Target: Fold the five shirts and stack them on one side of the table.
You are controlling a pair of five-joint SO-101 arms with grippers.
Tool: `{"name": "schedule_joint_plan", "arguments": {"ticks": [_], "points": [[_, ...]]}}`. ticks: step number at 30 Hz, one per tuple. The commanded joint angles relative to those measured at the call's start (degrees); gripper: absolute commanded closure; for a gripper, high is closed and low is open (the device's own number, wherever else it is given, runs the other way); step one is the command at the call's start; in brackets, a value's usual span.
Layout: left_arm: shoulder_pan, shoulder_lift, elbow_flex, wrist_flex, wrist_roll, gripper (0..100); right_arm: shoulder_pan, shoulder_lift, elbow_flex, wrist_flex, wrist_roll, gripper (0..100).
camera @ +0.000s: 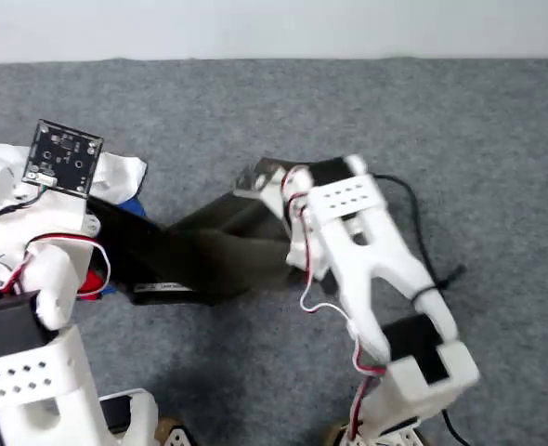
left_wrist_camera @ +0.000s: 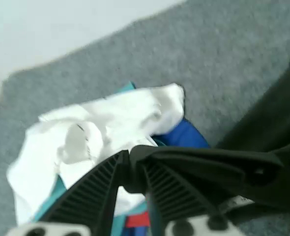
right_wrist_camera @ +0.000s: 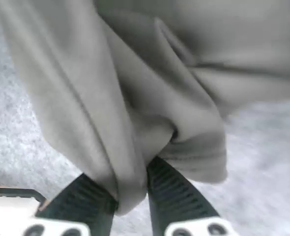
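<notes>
Clamping dark shirt [camera: 200,255] in both jaws, white shirt [left_wrist_camera: 110,118] lying over blue shirt [left_wrist_camera: 184,135].

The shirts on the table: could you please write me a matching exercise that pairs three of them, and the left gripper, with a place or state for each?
Things
1. dark shirt
2. white shirt
3. blue shirt
4. left gripper

Places or states
A. lying on top of the other shirts
B. shut on dark cloth
C. stretched from the left gripper to the right gripper
D. peeking out from under the white one

Pairs: 1-C, 2-A, 3-D, 4-B.
</notes>
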Motion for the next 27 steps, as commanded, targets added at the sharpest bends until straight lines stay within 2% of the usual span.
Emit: {"name": "schedule_joint_plan", "arguments": {"ticks": [1, 6, 11, 15, 21, 27], "points": [[0.3, -0.2, -7.1, -1.7, 0.0, 98, 2.9, -10.1, -10.9, 5.0, 3.7, 98.9], [0.5, 0.0, -13.1, -4.1, -0.2, 98, 6.4, -18.2, -22.7, 6.3, 9.8, 98.9], [6.5, 0.1, -21.1, -5.5, -0.3, 98, 9.9, -21.8, -32.3, 5.8, 15.9, 98.9], [9.6, 0.1, -25.9, -12.1, -0.5, 99, 15.8, -22.1, -41.5, 5.3, 18.5, 98.9], [9.9, 0.2, -29.7, -20.1, -6.9, 99, 23.5, -22.3, -49.5, -0.5, 21.1, 98.9], [9.9, 0.2, -32.8, -26.5, -14.1, 99, 27.1, -22.3, -53.9, -0.8, 21.0, 98.9]]}}
